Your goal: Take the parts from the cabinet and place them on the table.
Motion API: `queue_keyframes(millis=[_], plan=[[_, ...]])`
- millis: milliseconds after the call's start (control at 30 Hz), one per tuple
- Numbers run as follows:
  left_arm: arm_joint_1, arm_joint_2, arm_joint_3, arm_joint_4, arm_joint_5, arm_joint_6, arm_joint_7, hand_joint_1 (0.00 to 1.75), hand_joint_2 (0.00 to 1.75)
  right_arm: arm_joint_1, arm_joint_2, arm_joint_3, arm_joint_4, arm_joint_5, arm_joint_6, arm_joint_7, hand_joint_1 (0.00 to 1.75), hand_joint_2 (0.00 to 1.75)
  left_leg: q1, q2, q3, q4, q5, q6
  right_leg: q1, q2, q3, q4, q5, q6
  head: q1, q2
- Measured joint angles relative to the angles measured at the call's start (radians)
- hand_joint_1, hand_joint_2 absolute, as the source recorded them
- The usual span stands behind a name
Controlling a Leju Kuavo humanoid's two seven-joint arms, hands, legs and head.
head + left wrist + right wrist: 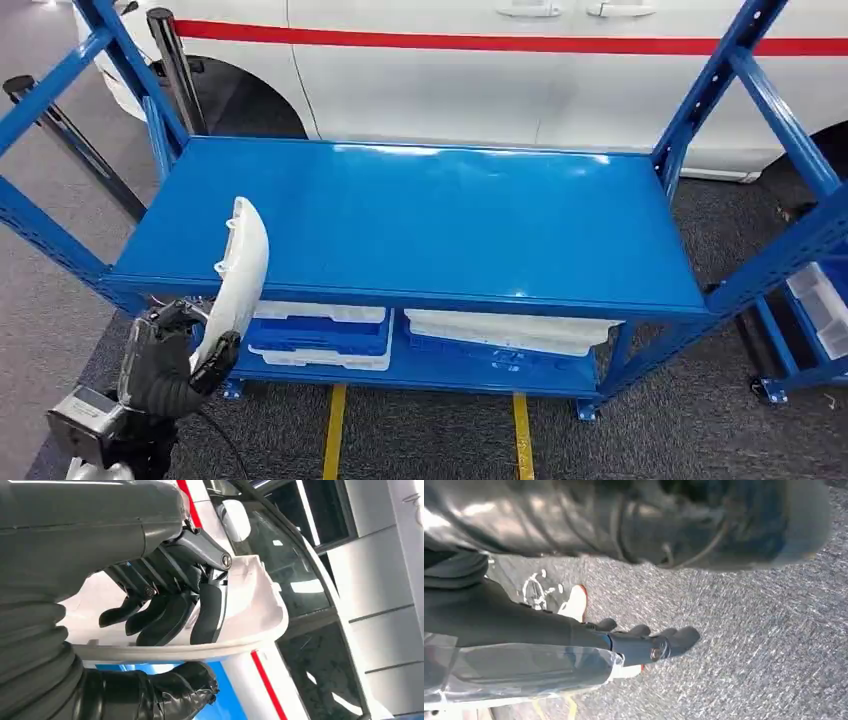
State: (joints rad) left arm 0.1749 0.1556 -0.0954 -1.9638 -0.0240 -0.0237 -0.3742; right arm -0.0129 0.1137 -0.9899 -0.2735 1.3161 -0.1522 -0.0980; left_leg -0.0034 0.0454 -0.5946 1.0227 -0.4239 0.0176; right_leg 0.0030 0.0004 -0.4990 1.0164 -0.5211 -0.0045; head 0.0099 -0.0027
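Note:
My left hand [170,365] grips a long curved white plastic part [238,278] by its lower end, at the front left corner of the blue shelving table [430,215]. The part stands nearly upright, its upper end over the table's left edge. In the left wrist view the dark fingers [165,612] curl into the hollow of the white part [250,605] and the thumb lies under it. My right hand [644,642] hangs over the grey carpet with its fingers held out straight and nothing in them.
White and blue trays [320,335] and flat white parts [510,330] lie on the lower shelf. A white car with a red stripe [500,70] stands behind the table. Blue uprights [720,80] frame both ends. Yellow floor lines [335,430] run underneath.

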Motion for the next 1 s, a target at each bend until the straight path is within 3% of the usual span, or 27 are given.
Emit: queue_keyframes(millis=[33,67,100,133,167,200,233,267,300,333,367,400,500,533,567,600,633,667,700,733,767,800,833,867,900,933,1000], plan=[[0.001,0.0,0.001,0.0,0.0,-0.003,-0.001,1.75,1.75,0.001,0.004,0.0,0.0,0.002,0.002,0.0,0.0,0.0,0.0,-0.006,-0.008,0.005,-0.007,-0.005,-0.013,-0.003,-0.009,-0.011,0.016,-0.009,0.0,0.0],[0.003,-0.001,0.002,0.0,0.0,-0.004,-0.002,1.75,1.75,0.0,0.005,0.0,-0.001,0.006,0.002,-0.002,0.0,0.0,0.002,-0.021,-0.02,0.027,-0.049,-0.013,-0.011,-0.004,-0.019,-0.013,0.027,-0.015,-0.001,0.0],[0.003,-0.001,0.002,0.0,0.001,-0.004,-0.003,1.75,1.75,-0.002,0.005,0.0,-0.002,0.008,0.002,-0.002,0.0,0.0,0.005,-0.032,-0.038,0.083,-0.115,-0.015,-0.011,-0.005,-0.035,-0.012,0.038,-0.025,-0.002,0.0],[0.005,-0.001,0.004,0.0,0.001,-0.004,-0.003,1.75,1.75,-0.002,0.005,0.0,-0.003,0.008,0.002,-0.002,0.0,0.0,0.007,-0.035,-0.054,0.155,-0.174,-0.02,-0.009,-0.005,-0.05,-0.012,0.048,-0.027,-0.002,0.0],[0.007,-0.002,0.005,0.0,0.001,-0.004,-0.003,1.75,1.75,-0.002,0.005,0.0,-0.004,0.01,0.002,-0.003,0.0,0.0,0.009,-0.036,-0.068,0.227,-0.214,-0.023,-0.008,-0.005,-0.065,-0.011,0.06,-0.029,-0.002,0.0],[0.008,-0.002,0.005,0.0,0.001,-0.005,-0.003,1.75,1.75,-0.002,0.005,0.0,-0.004,0.011,0.002,-0.006,0.0,0.0,0.01,-0.036,-0.071,0.276,-0.223,-0.027,-0.008,-0.005,-0.08,-0.009,0.07,-0.028,-0.002,0.0],[0.008,-0.002,0.005,0.0,0.001,-0.005,-0.003,1.75,1.75,-0.002,0.005,0.0,-0.005,0.012,0.002,-0.01,0.0,0.0,0.012,-0.036,-0.06,0.29,-0.202,-0.03,-0.008,-0.004,-0.095,-0.006,0.081,-0.027,-0.002,0.0],[0.008,-0.002,0.005,0.0,0.0,-0.007,-0.003,1.75,1.75,-0.002,0.005,0.001,-0.005,0.014,0.002,-0.014,0.0,0.0,0.015,-0.036,-0.034,0.268,-0.158,-0.032,-0.009,-0.003,-0.111,-0.002,0.092,-0.025,-0.002,0.0],[0.008,-0.002,0.005,0.0,0.0,-0.008,-0.003,1.75,1.75,-0.002,0.005,0.001,-0.005,0.014,0.002,-0.018,0.0,0.0,0.017,-0.036,0.01,0.213,-0.114,-0.033,-0.01,-0.002,-0.13,0.005,0.101,-0.02,-0.002,0.0],[0.008,-0.002,0.005,0.0,0.0,-0.009,-0.003,1.75,1.75,-0.003,0.005,0.002,-0.005,0.016,0.002,-0.019,0.0,0.0,0.019,-0.038,0.066,0.135,-0.092,-0.034,-0.011,0.0,-0.145,0.013,0.108,-0.016,-0.002,0.0],[0.005,-0.002,0.005,0.0,0.0,-0.01,-0.003,1.75,1.75,-0.007,0.005,0.002,-0.006,0.016,0.002,-0.019,0.0,0.0,0.022,-0.044,0.135,0.036,-0.117,-0.032,-0.011,0.0,-0.156,0.021,0.114,-0.01,-0.003,0.0],[0.002,-0.002,0.005,0.0,0.0,-0.013,-0.003,1.75,1.75,-0.006,0.005,0.002,-0.006,0.016,0.005,-0.018,0.0,0.0,0.014,-0.048,0.175,-0.033,-0.141,-0.028,-0.008,0.001,-0.162,0.03,0.12,-0.003,-0.001,0.0],[-0.001,-0.002,0.005,-0.001,0.0,-0.023,0.0,1.75,1.75,-0.005,0.005,0.002,-0.006,0.018,0.018,-0.009,0.0,0.0,0.008,-0.046,0.153,-0.028,-0.134,-0.006,-0.008,0.003,-0.166,0.022,0.152,0.014,-0.001,0.0],[-0.002,-0.003,0.005,-0.001,0.0,-0.023,0.0,1.75,1.75,-0.003,0.005,0.002,-0.006,0.019,0.019,-0.005,0.0,0.0,0.017,-0.04,0.144,-0.035,-0.119,0.005,-0.01,0.005,-0.171,0.023,0.154,0.02,0.0,0.0],[-0.006,-0.006,0.005,-0.002,0.0,-0.025,0.001,1.75,1.75,-0.003,0.004,0.002,-0.006,0.021,0.019,0.0,0.0,0.0,0.015,-0.031,0.133,-0.034,-0.107,0.013,-0.014,0.005,-0.182,0.043,0.111,0.023,0.0,0.0],[-0.007,-0.007,0.005,-0.002,0.0,-0.025,0.002,1.75,1.75,-0.004,0.004,0.002,-0.006,0.022,0.019,0.003,0.0,0.0,0.014,-0.031,0.12,-0.034,-0.096,0.023,-0.015,0.004,-0.194,0.084,0.046,0.024,0.001,0.0],[-0.007,-0.007,0.005,-0.002,0.0,-0.025,0.003,1.75,1.75,-0.004,0.005,0.002,-0.006,0.024,0.019,0.005,0.0,0.0,0.012,-0.028,0.105,-0.034,-0.083,0.027,-0.017,0.004,-0.207,0.154,-0.027,0.027,0.0,0.0],[-0.006,-0.008,0.005,-0.002,0.0,-0.025,0.003,1.75,1.75,-0.004,0.005,0.002,-0.005,0.025,0.019,0.006,0.0,0.0,0.01,-0.025,0.09,-0.033,-0.072,0.028,-0.017,0.004,-0.217,0.221,-0.073,0.029,0.0,0.0],[-0.007,-0.008,0.005,-0.002,0.0,-0.025,0.004,1.75,1.75,-0.004,0.006,0.002,-0.005,0.027,0.019,0.008,0.0,0.0,0.008,-0.023,0.074,-0.032,-0.06,0.029,-0.018,0.004,-0.223,0.28,-0.089,0.031,0.0,0.0],[-0.007,-0.008,0.005,-0.002,0.0,-0.025,0.005,1.75,1.75,-0.004,0.006,0.002,-0.005,0.027,0.019,0.009,0.0,0.0,0.006,-0.022,0.06,-0.029,-0.048,0.027,-0.019,0.004,-0.219,0.316,-0.072,0.032,0.0,0.0],[-0.007,-0.008,0.005,-0.002,0.0,-0.026,0.005,1.75,1.75,-0.005,0.006,0.002,-0.005,0.027,0.019,0.011,0.0,0.0,0.005,-0.02,0.038,-0.024,-0.035,0.026,-0.019,0.004,-0.197,0.315,-0.031,0.032,0.0,0.0],[-0.007,-0.008,0.005,-0.002,-0.001,-0.026,0.006,1.75,1.75,-0.005,0.006,0.002,-0.005,0.028,0.019,0.013,0.0,0.0,0.004,-0.019,0.017,-0.018,-0.025,0.022,-0.019,0.003,-0.157,0.277,0.011,0.031,0.0,0.0],[-0.008,-0.008,0.005,-0.002,-0.001,-0.027,0.006,1.75,1.75,-0.006,0.006,0.002,-0.005,0.028,0.019,0.013,0.0,0.0,0.004,-0.019,-0.002,-0.01,-0.016,0.019,-0.019,0.003,-0.098,0.205,0.035,0.027,0.0,0.0],[-0.008,-0.008,0.005,-0.002,-0.001,-0.027,0.006,1.75,1.75,-0.007,0.006,0.002,-0.005,0.029,0.02,0.014,0.0,0.0,0.004,-0.019,-0.013,-0.003,-0.009,0.015,-0.019,0.002,-0.029,0.118,0.023,0.023,0.0,0.0],[-0.007,-0.008,0.005,-0.002,-0.002,-0.027,0.006,1.75,1.75,-0.009,0.006,0.002,-0.005,0.03,0.02,0.014,0.0,0.0,0.001,-0.019,-0.023,0.002,-0.004,0.008,-0.01,0.002,0.027,0.022,-0.027,0.018,0.0,0.0],[-0.009,-0.008,0.005,-0.002,-0.003,-0.028,0.006,1.75,1.75,-0.009,0.006,0.002,-0.005,0.03,0.02,0.014,0.0,0.0,0.001,-0.017,-0.023,0.002,0.005,0.002,-0.008,0.004,0.039,-0.002,-0.037,0.01,-0.001,0.0],[-0.013,-0.008,0.005,-0.002,-0.002,-0.03,0.007,1.75,1.75,-0.01,0.006,0.002,-0.004,0.031,0.02,0.014,0.0,0.0,0.008,-0.015,-0.024,-0.002,0.024,-0.01,0.001,0.005,0.023,0.0,-0.024,-0.002,-0.002,0.0]])
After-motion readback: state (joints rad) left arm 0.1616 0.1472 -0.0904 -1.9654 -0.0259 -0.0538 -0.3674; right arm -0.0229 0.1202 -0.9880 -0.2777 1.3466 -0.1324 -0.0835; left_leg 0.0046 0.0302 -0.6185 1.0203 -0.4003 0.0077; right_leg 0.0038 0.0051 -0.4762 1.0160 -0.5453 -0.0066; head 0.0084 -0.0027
